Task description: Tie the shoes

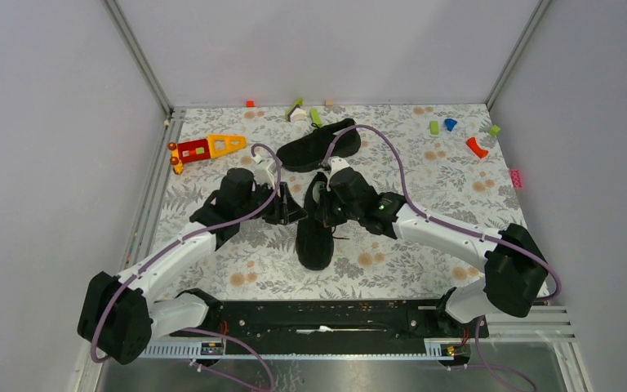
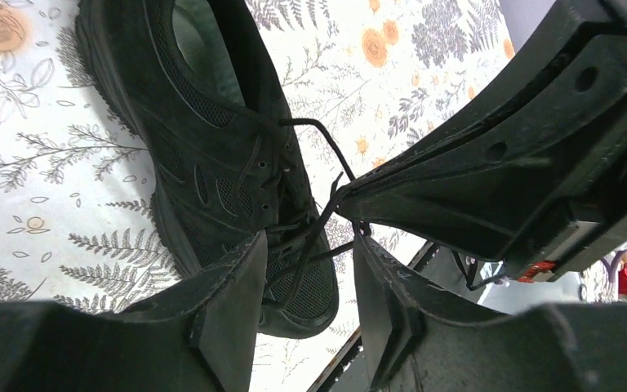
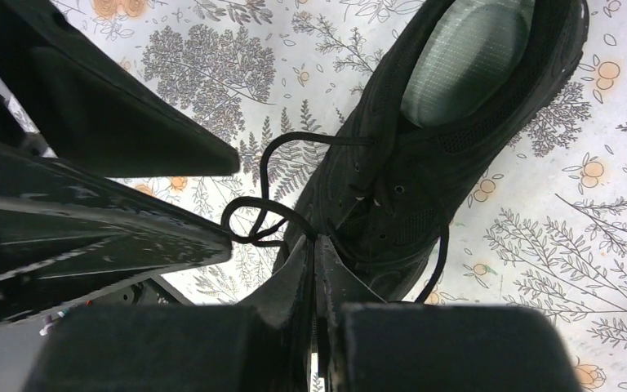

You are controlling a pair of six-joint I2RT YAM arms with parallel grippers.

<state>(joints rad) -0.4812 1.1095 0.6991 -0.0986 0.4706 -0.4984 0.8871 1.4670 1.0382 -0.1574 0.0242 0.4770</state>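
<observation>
The right tool [image 3: 314, 249] is pressed shut. The thin black lace [image 3: 249, 219] runs into its tip, so it appears to pinch one strand. The left tool [image 2: 306, 257] faces it from just beside. Its jaws stand apart, with lace strands passing through the gap, and it clamps nothing. Between the two tips the lace makes a loose crossed loop beside the laced front of the near shoe [image 1: 314, 241]. That shoe lies on the table [image 1: 441, 192], midway between the arms.

The main risk, as I judge it, is the slack loop. With only one strand held, a pull from the right tool could slide the crossing apart and undo it. The same pull could drag or roll the shoe, since nothing pins it down. If the left tool closes here, it might catch two strands at once or miss the lace altogether. The tips are also close enough to knock each other.

The near shoe stands on its sole with its long axis running near to far. Its toe points toward the arm bases, and its heel opening, with the pale insole, faces away. The far shoe [image 1: 318, 144] lies beyond that heel, set slantwise from near-left to far-right. I cannot tell which end is its toe.
</observation>
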